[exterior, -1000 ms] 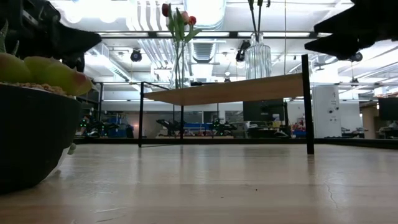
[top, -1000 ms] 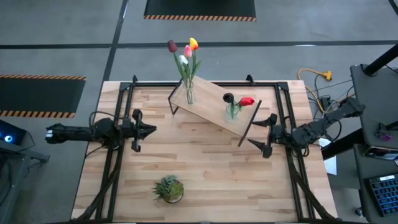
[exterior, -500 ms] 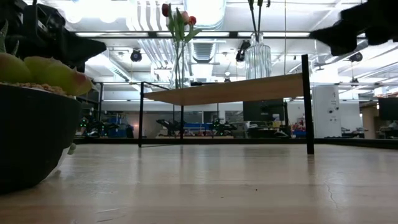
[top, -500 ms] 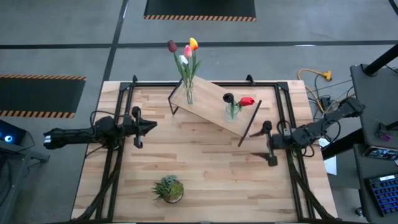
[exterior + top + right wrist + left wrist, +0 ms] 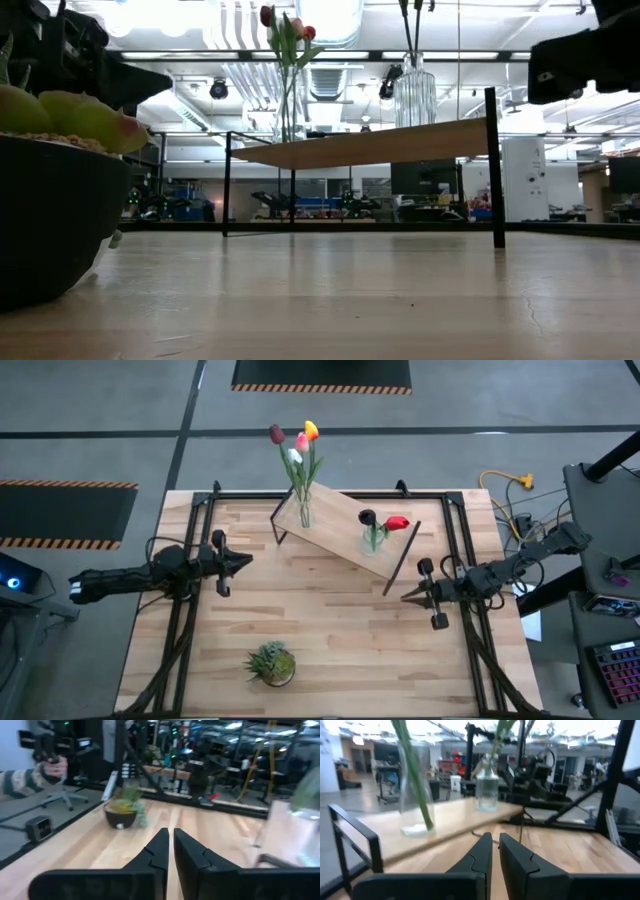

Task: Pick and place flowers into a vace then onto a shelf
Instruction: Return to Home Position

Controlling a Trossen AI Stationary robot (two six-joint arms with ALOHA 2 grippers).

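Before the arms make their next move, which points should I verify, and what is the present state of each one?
1. Tall vase upright on shelf: ok.
2. Short vase upright on shelf: ok.
3. Tulips in both vases: ok.
4. Left gripper shut, holding nothing, apart from shelf: ok.
5. Right gripper shut, holding nothing, close to a shelf leg but not touching it: ok.
6. Plant away from both arms: ok.
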